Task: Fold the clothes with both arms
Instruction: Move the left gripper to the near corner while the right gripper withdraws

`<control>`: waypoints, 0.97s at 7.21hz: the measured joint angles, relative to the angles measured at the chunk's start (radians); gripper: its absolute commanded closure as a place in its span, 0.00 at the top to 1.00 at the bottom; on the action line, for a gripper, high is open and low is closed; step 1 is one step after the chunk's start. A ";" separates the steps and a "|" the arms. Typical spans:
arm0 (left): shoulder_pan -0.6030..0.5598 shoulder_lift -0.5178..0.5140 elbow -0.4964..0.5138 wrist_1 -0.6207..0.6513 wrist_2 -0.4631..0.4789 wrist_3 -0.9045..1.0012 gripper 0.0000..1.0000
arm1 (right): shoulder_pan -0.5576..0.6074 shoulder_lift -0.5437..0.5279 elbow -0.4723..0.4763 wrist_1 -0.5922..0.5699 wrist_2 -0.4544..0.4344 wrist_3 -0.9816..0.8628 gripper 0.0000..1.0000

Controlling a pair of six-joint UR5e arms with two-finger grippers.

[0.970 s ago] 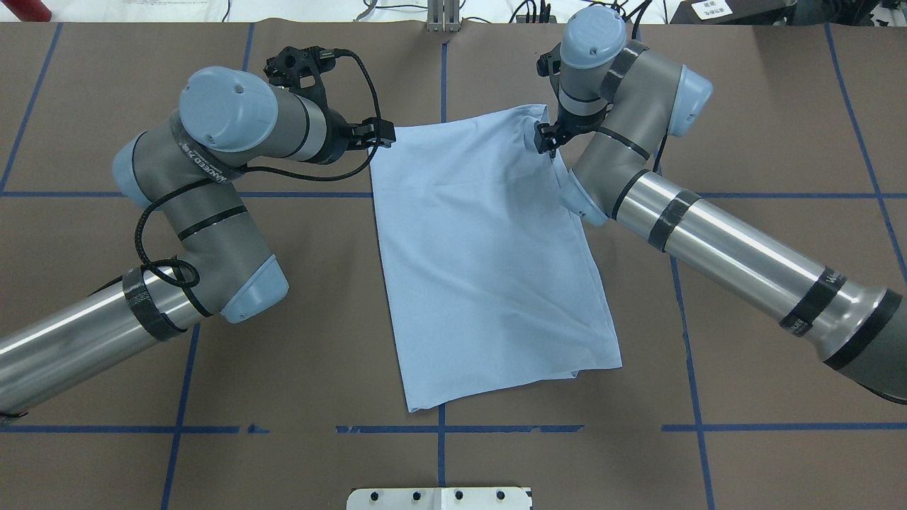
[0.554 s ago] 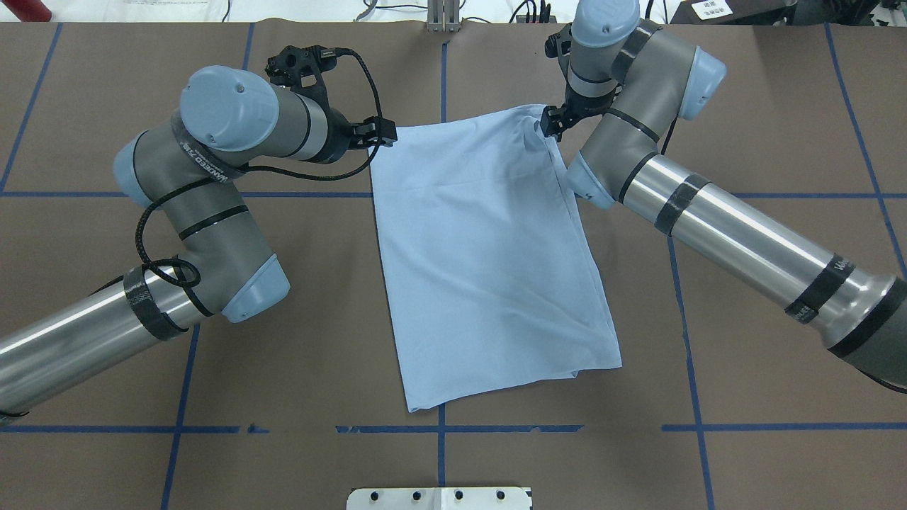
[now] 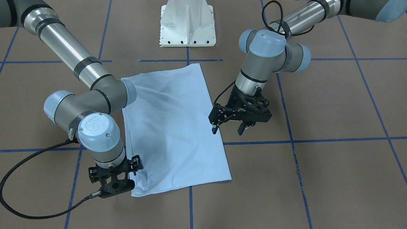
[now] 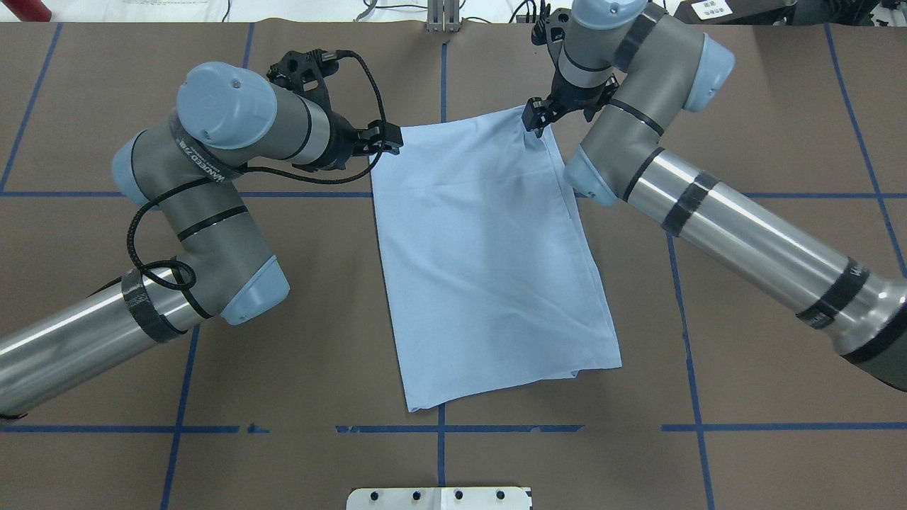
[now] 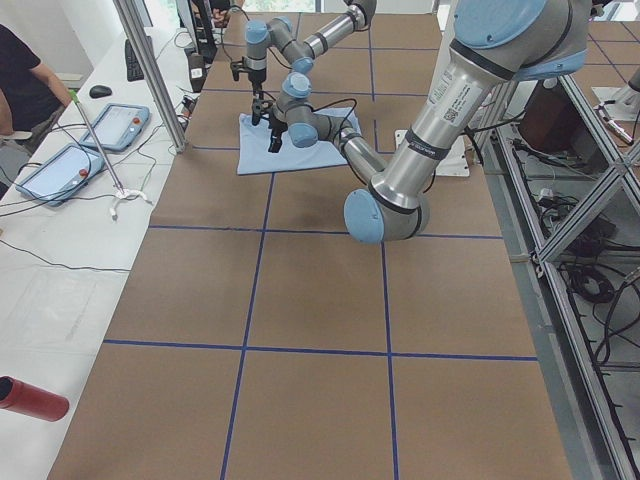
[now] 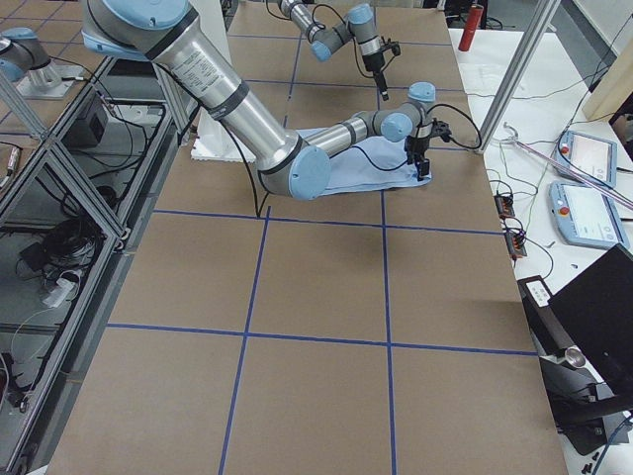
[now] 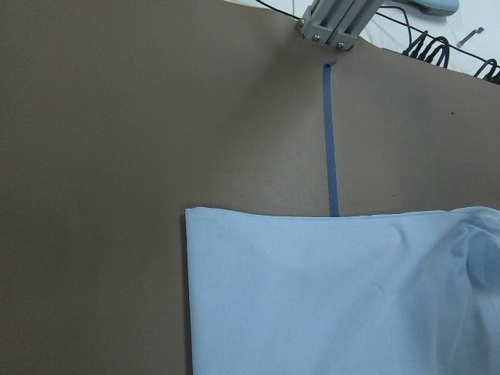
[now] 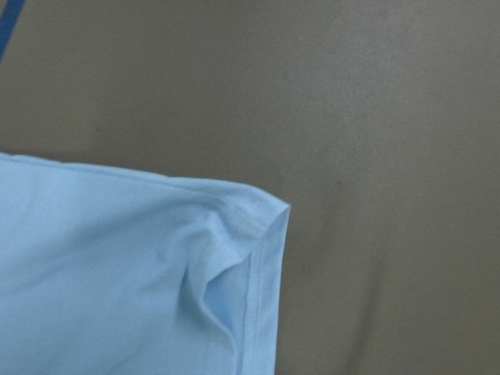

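Note:
The light blue T-shirt lies folded into a long flat rectangle in the middle of the brown table; its print and tag are hidden. It also shows in the front view. My left gripper is open and empty, hovering just beside the shirt's far left corner. My right gripper hangs over the far right corner, which lies puckered on the table. It is open.
The white pedestal base stands at the near table edge. Blue tape lines grid the table. A metal post stands at the far edge. A person and tablets are at a side bench.
My right wrist has risen a little over the shirt's far right corner. My left gripper has stayed in place. The shirt has barely moved.

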 measured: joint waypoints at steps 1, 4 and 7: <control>0.025 0.020 -0.018 0.003 -0.112 -0.100 1.00 | 0.003 -0.099 0.139 -0.003 0.063 0.037 1.00; 0.258 0.088 -0.127 0.008 -0.097 -0.532 0.97 | 0.001 -0.364 0.520 -0.032 0.200 0.245 1.00; 0.416 0.120 -0.151 0.025 0.003 -0.692 0.96 | -0.030 -0.437 0.630 -0.033 0.204 0.387 1.00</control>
